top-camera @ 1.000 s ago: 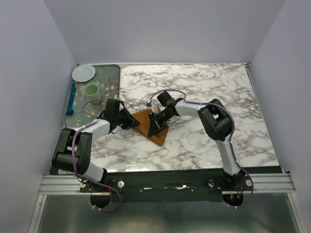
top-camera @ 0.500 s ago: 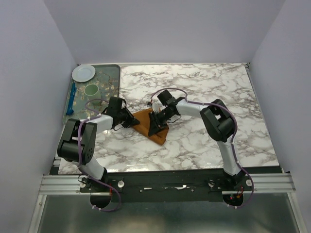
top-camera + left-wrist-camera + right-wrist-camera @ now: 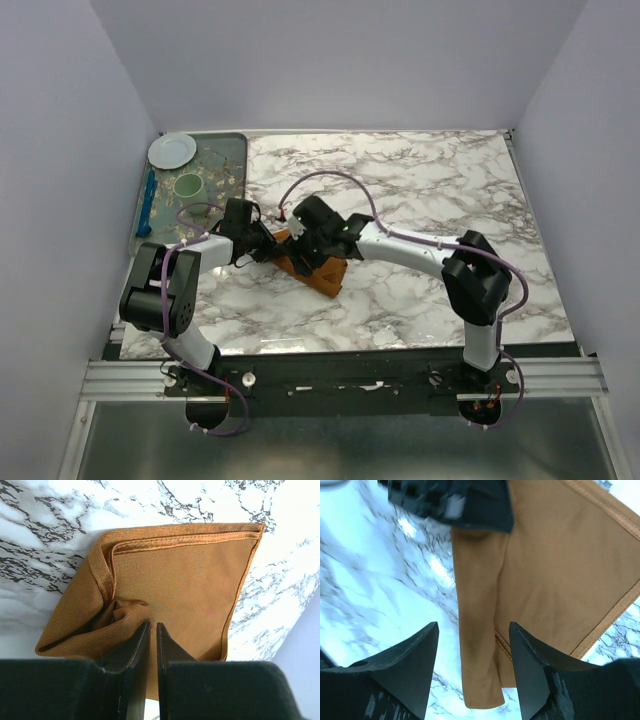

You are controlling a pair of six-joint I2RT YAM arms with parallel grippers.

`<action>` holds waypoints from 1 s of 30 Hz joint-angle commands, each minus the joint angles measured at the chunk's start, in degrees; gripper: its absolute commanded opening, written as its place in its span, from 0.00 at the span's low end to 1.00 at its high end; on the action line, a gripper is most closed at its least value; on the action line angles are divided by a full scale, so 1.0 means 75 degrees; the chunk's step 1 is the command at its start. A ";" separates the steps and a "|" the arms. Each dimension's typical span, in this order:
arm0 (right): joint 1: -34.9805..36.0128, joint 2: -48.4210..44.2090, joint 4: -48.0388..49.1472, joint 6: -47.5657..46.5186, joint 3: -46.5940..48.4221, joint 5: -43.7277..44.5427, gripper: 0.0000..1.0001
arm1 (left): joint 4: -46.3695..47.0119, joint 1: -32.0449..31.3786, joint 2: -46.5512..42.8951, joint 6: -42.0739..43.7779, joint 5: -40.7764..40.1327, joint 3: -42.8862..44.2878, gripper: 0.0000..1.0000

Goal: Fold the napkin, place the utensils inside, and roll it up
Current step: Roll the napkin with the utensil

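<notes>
The rust-orange napkin [image 3: 326,279] lies folded on the marble table [image 3: 430,180], one side turned over into a thick fold [image 3: 477,645]. In the left wrist view the napkin [image 3: 190,575] fills the middle of the frame. My left gripper [image 3: 149,625] has its jaws nearly together, pinching a bunched wrinkle of cloth at the near edge. My right gripper [image 3: 473,627] hovers open just above the turned-over fold, with nothing between its fingers. From above, the left gripper [image 3: 270,247] and the right gripper [image 3: 303,257] sit close together over the napkin's left end. A blue utensil is in view.
A dark tray [image 3: 232,160] stands at the back left with a white plate [image 3: 172,150], a green cup [image 3: 188,185] and a blue utensil [image 3: 148,203]. Purple cables loop over both arms.
My right gripper has opened, let go of the napkin and turned as it rose beside the left gripper. The left gripper has closed slightly and stayed in place.
</notes>
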 commanded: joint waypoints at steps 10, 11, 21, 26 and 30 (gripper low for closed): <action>0.1242 0.1092 0.0411 -0.1171 -0.0074 0.3239 0.63 | -0.0427 0.0037 0.0211 0.0195 -0.0378 -0.0076 0.19; 0.1242 0.1127 0.0481 -0.1125 -0.0109 0.3239 0.61 | -0.0427 0.0037 0.0200 0.0171 -0.0355 -0.0077 0.19; 0.1160 0.1280 0.0471 -0.0843 -0.0239 0.1941 0.19 | -0.1116 0.0037 -0.0362 0.0826 -0.0483 0.0473 0.25; 0.0833 0.1140 0.0084 -0.0586 -0.0133 0.0665 0.19 | -0.1703 0.0060 -0.0972 0.1260 -0.0893 0.1165 0.37; 0.0434 0.1069 -0.0068 -0.0001 -0.0040 -0.1044 0.19 | -0.1880 0.0212 -0.1230 0.1180 -0.0870 0.1342 0.40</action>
